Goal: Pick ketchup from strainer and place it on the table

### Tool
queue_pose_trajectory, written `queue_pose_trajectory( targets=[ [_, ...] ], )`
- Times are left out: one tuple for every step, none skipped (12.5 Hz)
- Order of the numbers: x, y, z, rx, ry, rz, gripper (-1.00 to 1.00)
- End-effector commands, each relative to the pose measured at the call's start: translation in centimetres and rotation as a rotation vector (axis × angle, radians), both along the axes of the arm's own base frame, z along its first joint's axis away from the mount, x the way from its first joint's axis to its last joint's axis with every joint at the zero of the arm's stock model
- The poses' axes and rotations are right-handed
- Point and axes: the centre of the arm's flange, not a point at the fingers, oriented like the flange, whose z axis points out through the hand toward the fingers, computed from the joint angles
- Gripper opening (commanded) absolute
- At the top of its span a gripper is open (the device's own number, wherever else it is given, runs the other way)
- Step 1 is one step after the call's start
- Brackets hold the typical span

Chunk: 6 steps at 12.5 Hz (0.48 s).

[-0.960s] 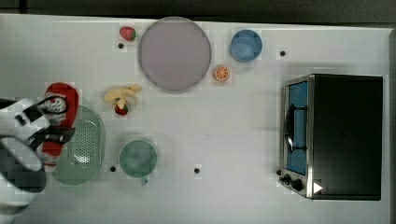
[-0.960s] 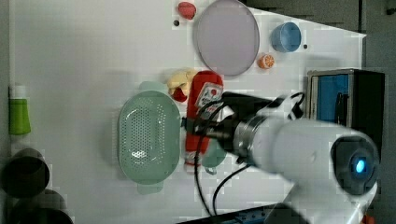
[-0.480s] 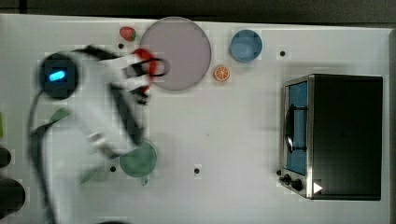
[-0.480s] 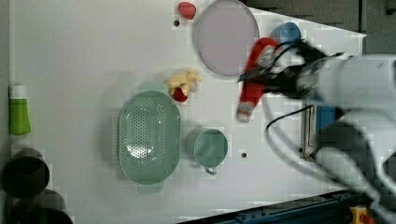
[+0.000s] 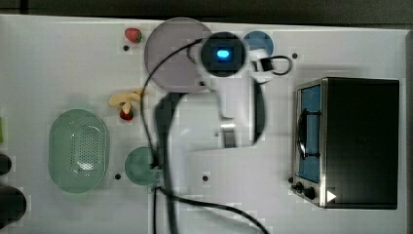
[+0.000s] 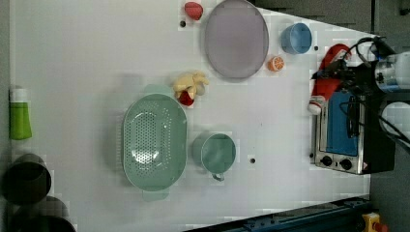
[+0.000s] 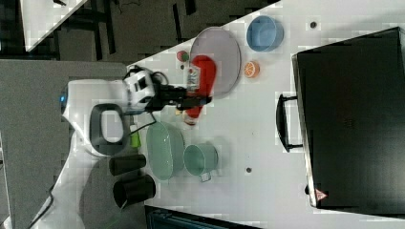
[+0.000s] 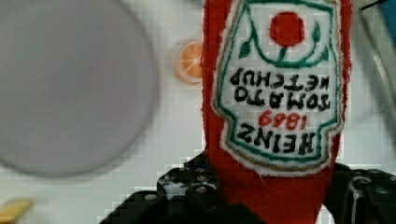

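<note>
Ketchup, a red squeeze bottle with white label (image 6: 330, 71), hangs clamped in the black gripper (image 8: 261, 196). It is out of the pale green oval plastic strainer (image 6: 153, 140), far right of it in the left view. Setting it on the white table (image 6: 87, 63) remains.

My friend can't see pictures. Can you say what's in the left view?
The gripper holds the ketchup in the air beside a toaster oven. The strainer sits empty on the table, with a green cup beside it.

Dark floor (image 7: 143, 28) beyond far table edge in right view, black frame legs (image 7: 102, 28) standing on it. Second white surface (image 7: 45, 16) at right view's upper left. Blue rail (image 6: 300, 223) along near edge in left view. Even, diffuse light, soft shadows.
</note>
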Motion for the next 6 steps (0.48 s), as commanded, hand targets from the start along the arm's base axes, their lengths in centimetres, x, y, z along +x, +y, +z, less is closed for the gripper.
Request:
queue_pose_trajectory(
  targets=[
    [-1.6, 3.5, -1.0, 0.004, -0.03, 0.207, 0.21],
    [-2.4, 3.1, -2.3, 0.007, -0.047, 0.204, 0.21],
    [-3.3, 2.8, -3.9, 0.014, -0.053, 0.203, 0.21],
    [-4.2, 2.7, -5.5, 0.021, -0.047, 0.202, 0.21],
    [-5.3, 2.5, -7.0, 0.027, -0.025, 0.199, 0.21],
    [-6.3, 2.3, -8.4, 0.033, 0.006, 0.195, 0.21]
  ],
)
